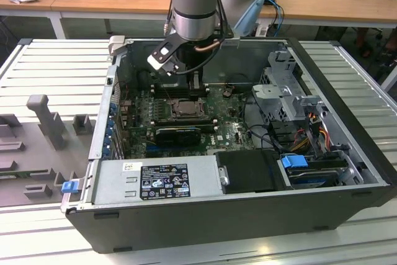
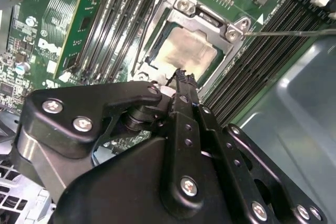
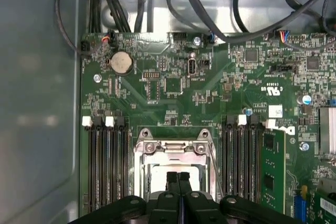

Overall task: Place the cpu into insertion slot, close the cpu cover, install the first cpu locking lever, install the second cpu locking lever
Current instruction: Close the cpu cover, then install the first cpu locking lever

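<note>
The cpu (image 2: 186, 51), a dull silver-beige square, lies in the insertion slot (image 1: 186, 108) on the green motherboard. The silver cpu cover (image 3: 173, 147) appears to lie flat around the chip's edges. My gripper (image 2: 182, 73) hovers just above the near edge of the chip, its black fingers (image 3: 172, 178) pressed together with nothing between them. A thin metal lever (image 2: 289, 32) runs out from one corner of the socket, and another rod (image 2: 149, 30) runs along its side. In the exterior view the arm's wrist (image 1: 193, 17) stands over the socket.
Black memory slots (image 3: 105, 166) flank the socket on both sides. A power supply box (image 1: 155, 181) and a drive cage (image 1: 291, 97) fill the case's near and right parts. Cables (image 3: 210, 14) hang past the board's far edge. The case wall (image 2: 294, 108) is close by.
</note>
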You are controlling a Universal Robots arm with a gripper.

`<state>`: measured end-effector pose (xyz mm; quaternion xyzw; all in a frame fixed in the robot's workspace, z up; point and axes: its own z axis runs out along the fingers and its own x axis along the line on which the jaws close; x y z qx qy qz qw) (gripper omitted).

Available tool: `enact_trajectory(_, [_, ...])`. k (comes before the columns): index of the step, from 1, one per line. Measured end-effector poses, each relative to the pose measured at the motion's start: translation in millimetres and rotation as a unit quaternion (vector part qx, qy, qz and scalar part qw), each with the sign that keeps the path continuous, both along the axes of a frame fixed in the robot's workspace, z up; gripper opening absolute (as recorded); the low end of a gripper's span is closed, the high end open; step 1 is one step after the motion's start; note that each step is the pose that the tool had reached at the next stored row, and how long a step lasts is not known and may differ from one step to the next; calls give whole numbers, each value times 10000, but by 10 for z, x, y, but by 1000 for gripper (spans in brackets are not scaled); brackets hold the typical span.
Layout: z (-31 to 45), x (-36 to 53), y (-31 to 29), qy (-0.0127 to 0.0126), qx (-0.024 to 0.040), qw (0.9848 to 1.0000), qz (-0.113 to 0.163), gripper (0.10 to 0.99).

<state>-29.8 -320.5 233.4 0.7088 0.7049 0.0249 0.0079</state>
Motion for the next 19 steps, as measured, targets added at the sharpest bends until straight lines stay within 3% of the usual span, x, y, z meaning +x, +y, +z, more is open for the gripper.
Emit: enact_trajectory(19, [0, -128, 0, 0, 0, 10000, 0, 106])
